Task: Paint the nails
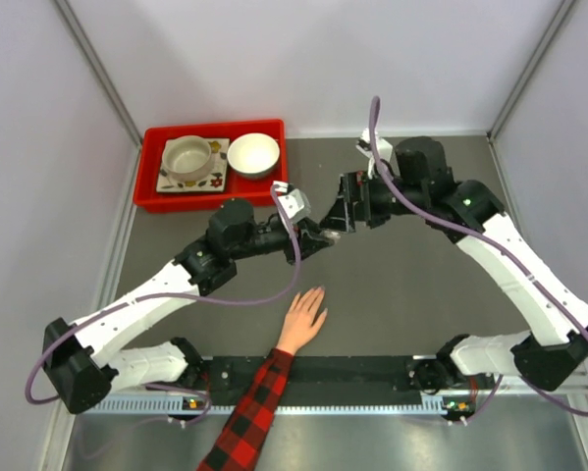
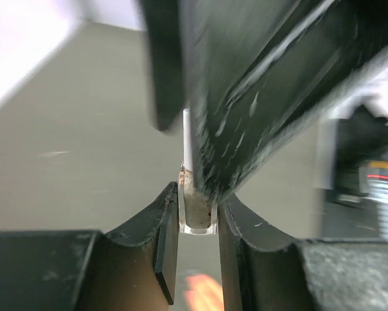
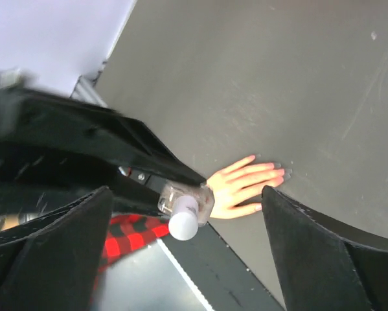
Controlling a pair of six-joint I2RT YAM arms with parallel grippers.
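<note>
Top: left gripper [image 1: 321,238] and right gripper [image 1: 345,216] nose to nose mid-table, beyond flat hand [image 1: 303,318] in plaid sleeve [image 1: 249,412]. Red tray [image 1: 215,128] with two bowls [image 1: 253,154] far left.

Left wrist: left jaws clamped on small clear bottle [image 2: 197,210], white cap up.

Right wrist: right jaws spread wide, gripping nothing, bottle cap in line between them. Nails [image 3: 279,173] on fingertips, resting on table well below the bottle.

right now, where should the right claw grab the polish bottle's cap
Grip the white cap on its round sides, coming end-on from its free tip: it pokes out past the left claw, which pinches the clear bottle by its body.
</note>
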